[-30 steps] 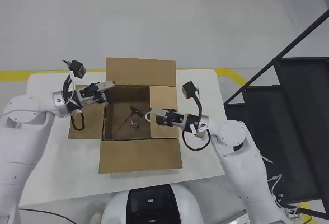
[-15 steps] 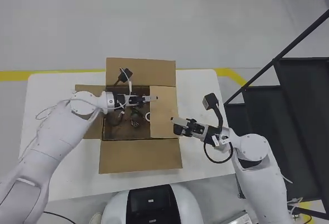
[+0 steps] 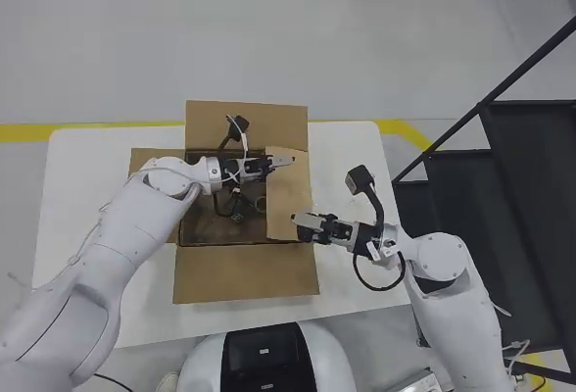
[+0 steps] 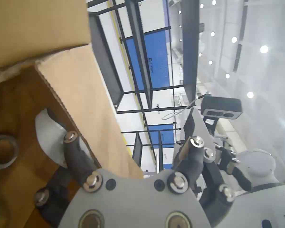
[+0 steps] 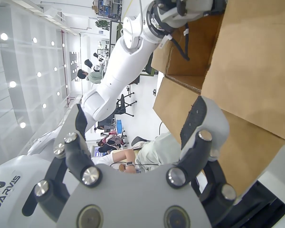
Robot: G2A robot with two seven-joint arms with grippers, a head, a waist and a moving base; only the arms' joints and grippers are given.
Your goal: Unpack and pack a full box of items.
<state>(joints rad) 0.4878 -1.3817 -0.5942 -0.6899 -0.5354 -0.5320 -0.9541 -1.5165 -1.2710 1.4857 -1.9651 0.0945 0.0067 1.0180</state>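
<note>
An open cardboard box [image 3: 244,122] stands on the white table [image 3: 77,186] with its flaps spread. Its right flap [image 3: 286,196] stands partly raised. My left arm lies across the box, and my left gripper [image 3: 280,157] is open at that flap's far edge. In the left wrist view the left gripper [image 4: 116,122] straddles the flap [image 4: 85,100], one finger inside the box and one outside. My right gripper [image 3: 298,223] is open at the flap's near corner; one of the fingers [image 5: 199,119] is against the cardboard [image 5: 247,72]. A dark tangled item [image 3: 237,206] and a metal ring [image 4: 2,151] lie inside the box.
A black metal stair frame [image 3: 523,196] stands right of the table. A yellow floor line [image 3: 33,129] runs behind the table. Bare table surface shows left of the box and along the front edge.
My left arm swung from the left flap across the box to the right flap's far edge. My right gripper drew back out of the box to the flap's near corner.
</note>
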